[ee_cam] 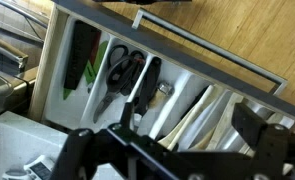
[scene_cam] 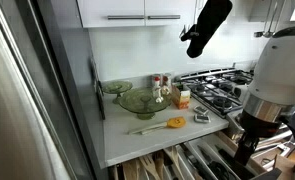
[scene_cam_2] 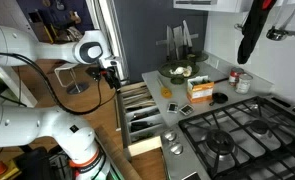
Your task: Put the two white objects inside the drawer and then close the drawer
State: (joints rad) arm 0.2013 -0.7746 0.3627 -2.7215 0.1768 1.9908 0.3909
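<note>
Wrist view looks straight down into the open drawer [ee_cam: 59,60] — white dividers, black-handled scissors [ee_cam: 125,72], cutlery, and the bar handle [ee_cam: 212,45] along its front edge. Our gripper [ee_cam: 167,150] hangs by it with jaws spread wide, holding nothing. In both exterior views we see the drawer pulled out below the front edge of the counter [scene_cam: 127,140], with open room above it. One white object [scene_cam: 201,117] lies on the counter near that edge, just beside the hob [scene_cam: 217,90]; the second lies right by it. Print on the white-and-orange carton [scene_cam: 182,97] is too small to read.
</note>
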